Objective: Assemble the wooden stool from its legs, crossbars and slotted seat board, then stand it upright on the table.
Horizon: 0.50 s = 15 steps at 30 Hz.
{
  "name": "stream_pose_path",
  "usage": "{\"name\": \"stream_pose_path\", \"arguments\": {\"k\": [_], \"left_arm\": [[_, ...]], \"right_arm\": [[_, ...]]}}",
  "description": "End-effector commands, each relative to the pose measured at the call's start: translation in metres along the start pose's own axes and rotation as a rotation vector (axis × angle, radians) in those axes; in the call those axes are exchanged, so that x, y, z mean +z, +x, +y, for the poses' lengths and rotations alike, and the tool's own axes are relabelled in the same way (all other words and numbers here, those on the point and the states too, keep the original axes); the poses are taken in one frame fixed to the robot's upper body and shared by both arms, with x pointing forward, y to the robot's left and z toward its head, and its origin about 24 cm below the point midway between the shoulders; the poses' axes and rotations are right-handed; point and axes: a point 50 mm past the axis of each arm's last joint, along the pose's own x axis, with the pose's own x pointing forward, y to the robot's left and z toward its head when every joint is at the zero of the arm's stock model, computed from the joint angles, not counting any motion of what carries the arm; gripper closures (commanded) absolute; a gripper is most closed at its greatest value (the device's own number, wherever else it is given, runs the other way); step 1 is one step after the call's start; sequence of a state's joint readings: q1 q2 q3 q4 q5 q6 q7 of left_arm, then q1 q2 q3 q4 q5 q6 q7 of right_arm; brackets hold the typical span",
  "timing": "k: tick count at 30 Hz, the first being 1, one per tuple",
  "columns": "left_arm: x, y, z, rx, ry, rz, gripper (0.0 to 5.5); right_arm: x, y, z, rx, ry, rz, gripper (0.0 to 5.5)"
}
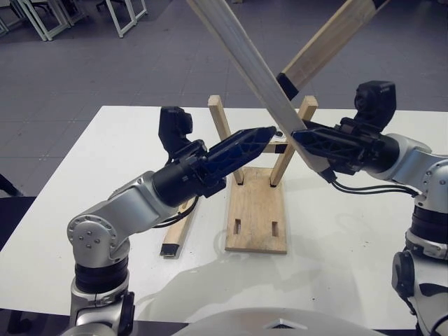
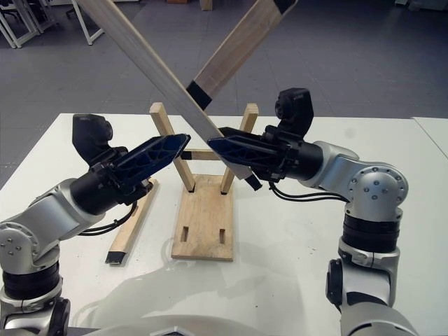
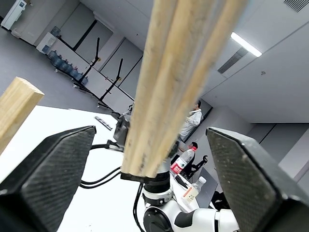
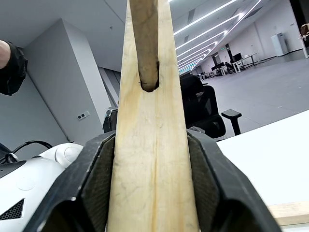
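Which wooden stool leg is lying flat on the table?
The pale wooden leg with a black tip, left of the slotted wooden seat board. The two upright legs stand in the board; the raised legs are airborne.

Grey floor, black office chair, ceiling strip lights

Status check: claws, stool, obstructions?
Right claw shut on raised leg. Left claw open near it. Seat board flat, two legs standing in it. Spare leg beside board.

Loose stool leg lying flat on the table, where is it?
In the right eye view the loose leg lies on the white table, on the robot's left beside the seat board, partly under the left arm.
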State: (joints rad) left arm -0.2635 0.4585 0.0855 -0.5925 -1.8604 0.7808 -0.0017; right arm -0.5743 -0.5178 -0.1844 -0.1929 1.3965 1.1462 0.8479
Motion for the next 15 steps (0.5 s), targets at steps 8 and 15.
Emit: {"name": "stream_pose_path", "arguments": {"k": [8, 15], "left_arm": [[0.002, 0.01, -0.003, -0.073, 0.0, 0.011, 1.3], [0.0, 0.006, 0.003, -0.076, -0.012, 0.057, 1.78]], "right_arm": [[-0.012, 0.006, 0.004, 0.034, 0.021, 0.063, 3.47], [-0.018, 0.012, 0.003, 0.05, 0.021, 0.065, 3.47]]}}
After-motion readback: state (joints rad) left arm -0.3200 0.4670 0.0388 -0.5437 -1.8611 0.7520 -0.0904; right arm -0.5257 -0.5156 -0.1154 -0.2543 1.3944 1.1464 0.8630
